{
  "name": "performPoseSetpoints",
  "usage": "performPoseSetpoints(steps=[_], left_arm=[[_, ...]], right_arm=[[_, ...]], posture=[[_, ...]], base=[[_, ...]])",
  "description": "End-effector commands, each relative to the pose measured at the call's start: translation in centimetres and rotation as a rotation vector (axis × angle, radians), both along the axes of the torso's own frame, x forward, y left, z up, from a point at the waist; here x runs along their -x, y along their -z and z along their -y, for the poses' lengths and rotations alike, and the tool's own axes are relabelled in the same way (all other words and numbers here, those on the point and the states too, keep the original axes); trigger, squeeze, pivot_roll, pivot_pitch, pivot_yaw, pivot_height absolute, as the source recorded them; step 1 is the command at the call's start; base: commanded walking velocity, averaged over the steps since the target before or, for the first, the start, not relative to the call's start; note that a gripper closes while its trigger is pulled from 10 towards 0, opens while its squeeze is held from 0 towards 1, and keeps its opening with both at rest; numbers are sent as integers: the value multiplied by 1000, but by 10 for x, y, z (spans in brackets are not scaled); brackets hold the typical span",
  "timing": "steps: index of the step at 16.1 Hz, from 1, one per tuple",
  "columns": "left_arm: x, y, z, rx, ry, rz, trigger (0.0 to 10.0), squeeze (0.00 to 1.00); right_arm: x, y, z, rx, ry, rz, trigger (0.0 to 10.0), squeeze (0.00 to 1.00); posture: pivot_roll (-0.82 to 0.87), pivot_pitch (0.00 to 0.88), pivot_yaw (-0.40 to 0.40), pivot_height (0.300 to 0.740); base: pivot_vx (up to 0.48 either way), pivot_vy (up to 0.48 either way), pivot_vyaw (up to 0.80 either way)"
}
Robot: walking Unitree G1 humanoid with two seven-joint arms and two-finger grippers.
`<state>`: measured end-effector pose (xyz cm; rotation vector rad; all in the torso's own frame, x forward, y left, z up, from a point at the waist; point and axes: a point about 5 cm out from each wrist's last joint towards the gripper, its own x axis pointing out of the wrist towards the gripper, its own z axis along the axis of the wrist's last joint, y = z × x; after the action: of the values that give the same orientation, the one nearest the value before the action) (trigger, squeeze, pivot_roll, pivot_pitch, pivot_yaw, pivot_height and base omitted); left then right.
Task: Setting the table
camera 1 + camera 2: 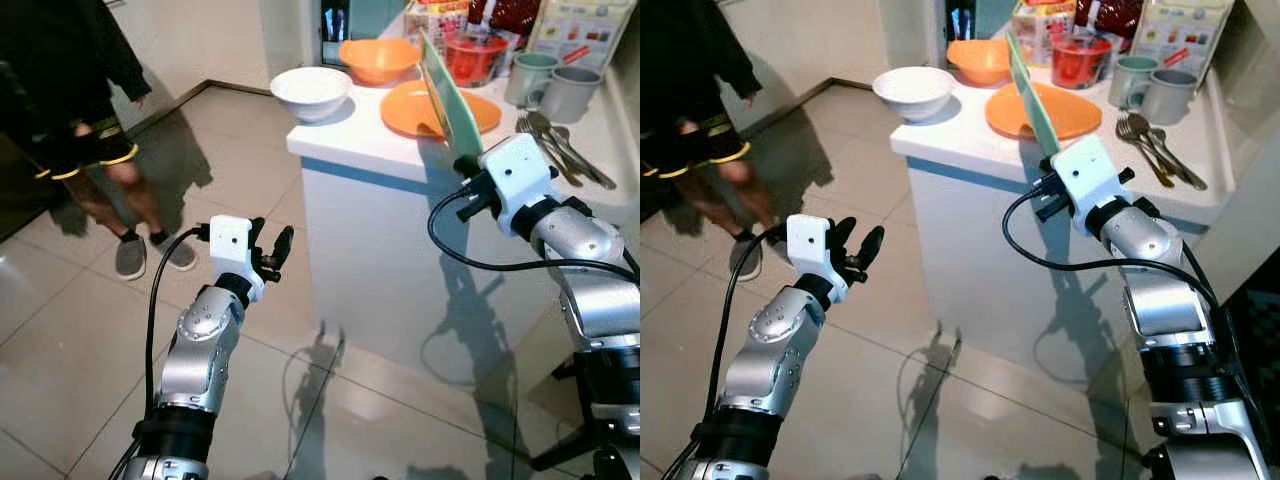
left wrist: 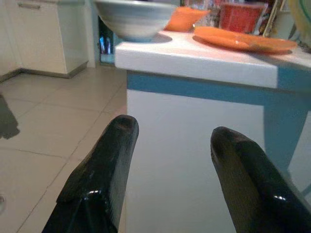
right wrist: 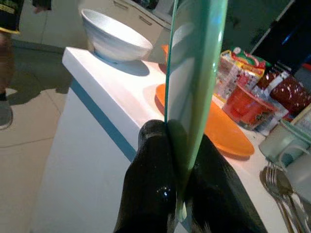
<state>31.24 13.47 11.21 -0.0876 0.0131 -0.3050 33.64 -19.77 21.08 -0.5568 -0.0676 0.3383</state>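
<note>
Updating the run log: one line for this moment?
right gripper: shut on green plate, edge-up over counter | left gripper: open, idle | orange plate: on counter

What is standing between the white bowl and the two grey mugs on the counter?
In the left eye view, between the white bowl and grey mugs: the orange plate, with the held green plate above.

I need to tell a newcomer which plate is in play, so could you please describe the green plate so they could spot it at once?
Start at the white counter with its blue stripe. Above its front edge, over the flat orange plate, the right gripper has its jaws shut on the green plate. It is the only pale green dish and the only one held on edge rather than lying on the counter.
</note>
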Motion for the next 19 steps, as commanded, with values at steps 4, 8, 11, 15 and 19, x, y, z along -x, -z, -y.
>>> performPoseSetpoints(steps=[4, 8, 11, 15, 19], left_arm=[[-1, -1, 3, 6, 23, 2, 10000, 0], [-2, 0, 1, -4, 21, -5, 10000, 0], [-3, -3, 3, 0, 64, 3, 10000, 0], [-3, -4, 5, -1, 77, 0, 10000, 0], [-4, -5, 9, -37, 81, 14, 10000, 0]], right_arm=[[-1, -15, -4, -6, -24, 65, 10000, 0], [0, -14, -3, -3, -20, 63, 10000, 0], [1, -11, -3, 0, -22, 59, 10000, 0], [2, -9, -4, 6, -23, 51, 10000, 0], [2, -8, -5, 5, -30, 43, 10000, 0]], posture=[[-22, 0, 46, 740], [-25, 0, 50, 740], [-28, 0, 53, 740], [-23, 0, 52, 740], [-24, 0, 48, 740]], base=[[-480, 0, 0], [-120, 0, 0], [211, -238, 0], [288, -382, 0], [382, -172, 0]])
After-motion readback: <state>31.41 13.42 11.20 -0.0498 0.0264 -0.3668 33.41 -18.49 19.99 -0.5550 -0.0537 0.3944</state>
